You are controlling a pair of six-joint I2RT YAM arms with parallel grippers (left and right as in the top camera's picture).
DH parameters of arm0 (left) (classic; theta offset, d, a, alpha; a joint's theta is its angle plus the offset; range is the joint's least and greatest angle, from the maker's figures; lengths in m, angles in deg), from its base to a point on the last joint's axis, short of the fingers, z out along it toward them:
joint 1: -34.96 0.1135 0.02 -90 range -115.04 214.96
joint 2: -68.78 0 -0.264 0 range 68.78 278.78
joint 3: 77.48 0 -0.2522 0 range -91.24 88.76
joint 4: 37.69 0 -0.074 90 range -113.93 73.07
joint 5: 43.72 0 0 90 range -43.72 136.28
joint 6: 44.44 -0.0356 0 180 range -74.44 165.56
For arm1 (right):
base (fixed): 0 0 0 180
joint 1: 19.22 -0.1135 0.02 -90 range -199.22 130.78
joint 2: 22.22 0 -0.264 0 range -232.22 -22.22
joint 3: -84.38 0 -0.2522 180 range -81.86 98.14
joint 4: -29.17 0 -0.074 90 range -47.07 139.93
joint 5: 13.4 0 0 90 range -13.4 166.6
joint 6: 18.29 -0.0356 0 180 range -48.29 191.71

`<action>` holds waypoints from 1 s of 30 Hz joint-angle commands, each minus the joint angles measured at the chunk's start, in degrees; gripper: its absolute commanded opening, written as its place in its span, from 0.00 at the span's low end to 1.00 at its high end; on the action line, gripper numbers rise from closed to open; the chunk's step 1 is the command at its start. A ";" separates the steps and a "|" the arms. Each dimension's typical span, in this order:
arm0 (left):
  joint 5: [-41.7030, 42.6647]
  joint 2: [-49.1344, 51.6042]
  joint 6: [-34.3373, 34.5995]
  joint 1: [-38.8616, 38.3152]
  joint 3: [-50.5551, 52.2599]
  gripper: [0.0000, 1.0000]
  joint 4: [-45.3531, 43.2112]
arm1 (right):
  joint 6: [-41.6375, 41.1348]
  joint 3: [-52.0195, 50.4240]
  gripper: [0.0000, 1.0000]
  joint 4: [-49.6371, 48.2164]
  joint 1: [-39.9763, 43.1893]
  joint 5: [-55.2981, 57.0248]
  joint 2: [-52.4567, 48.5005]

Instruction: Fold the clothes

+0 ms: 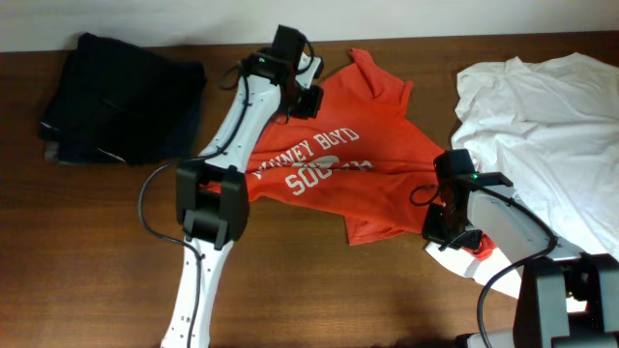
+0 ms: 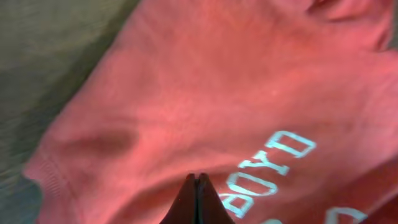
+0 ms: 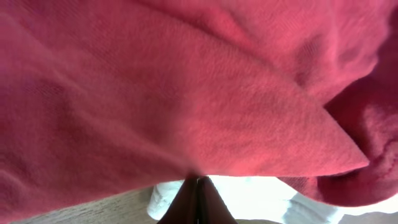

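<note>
Left hand [image 2: 197, 177] closed above orange shirt [image 2: 205, 81], "BOYD" readable

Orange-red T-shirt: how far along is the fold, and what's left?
Looks done: a dark folded pile sits off to the left. In hand: the orange-red cotton T-shirt lies rumpled, not folded. The right gripper pinches its edge, and the left gripper is shut above the fabric near the lettering. Left: the shirt's whole fold, then the crumpled white T-shirt.
</note>
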State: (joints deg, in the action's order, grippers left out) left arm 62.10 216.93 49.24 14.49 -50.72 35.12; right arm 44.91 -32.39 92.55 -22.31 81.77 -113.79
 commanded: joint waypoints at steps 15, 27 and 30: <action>-11.39 8.94 -0.90 1.16 -0.31 0.00 0.00 | 2.86 -6.21 0.04 -7.19 -0.26 -9.38 -0.83; -11.37 8.94 -0.90 1.51 -0.31 0.00 0.09 | 4.39 -0.68 0.04 0.44 -0.22 -4.63 -0.85; -11.37 8.94 -0.90 1.51 -0.31 0.00 0.04 | 1.44 -4.07 0.04 -2.95 -0.22 -4.46 -0.85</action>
State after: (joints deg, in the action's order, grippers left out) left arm 53.14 221.81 49.22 14.84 -51.49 34.90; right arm 49.43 -33.54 92.14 -22.27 75.74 -114.38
